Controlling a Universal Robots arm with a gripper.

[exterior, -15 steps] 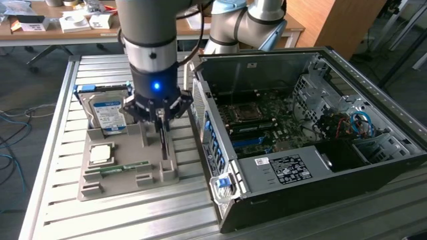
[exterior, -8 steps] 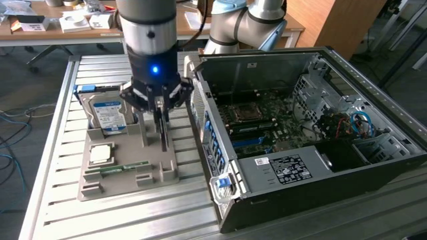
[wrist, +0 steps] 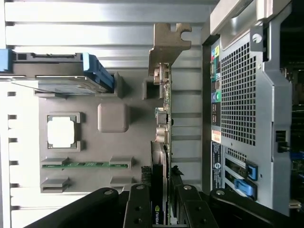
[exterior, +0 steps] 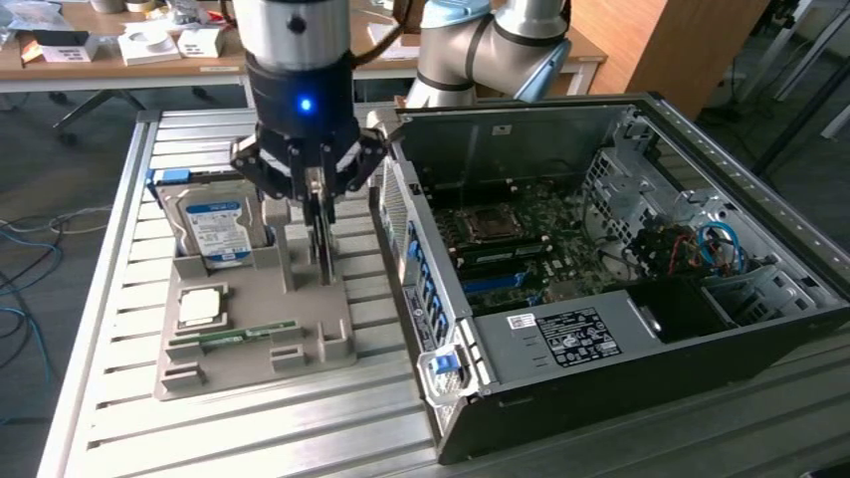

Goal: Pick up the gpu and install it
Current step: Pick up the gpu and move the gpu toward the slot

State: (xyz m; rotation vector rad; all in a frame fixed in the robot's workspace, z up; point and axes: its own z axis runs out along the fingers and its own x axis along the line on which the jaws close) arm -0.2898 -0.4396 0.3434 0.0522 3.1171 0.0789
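The gpu (exterior: 322, 247) is a thin dark card standing on edge over the grey parts tray (exterior: 253, 363). Its lower end is at or just above the tray surface; I cannot tell whether it touches. My gripper (exterior: 315, 204) comes down from above and is shut on the card's upper part. In the wrist view the gpu (wrist: 164, 124) runs edge-on away from my gripper (wrist: 161, 202), with its pale metal bracket (wrist: 168, 42) at the far end. The card sits between the black fingers (wrist: 138, 209). The open computer case (exterior: 598, 249) lies at the exterior view's right of the tray.
On the tray (wrist: 114, 142) are a hard drive with a blue-white label (exterior: 217, 229), a square processor (exterior: 202, 304) and a green memory stick (exterior: 246, 334). The case's perforated rear wall (wrist: 242, 95) stands close beside the card. Behind it are the arm's base (exterior: 465, 50) and a cluttered desk.
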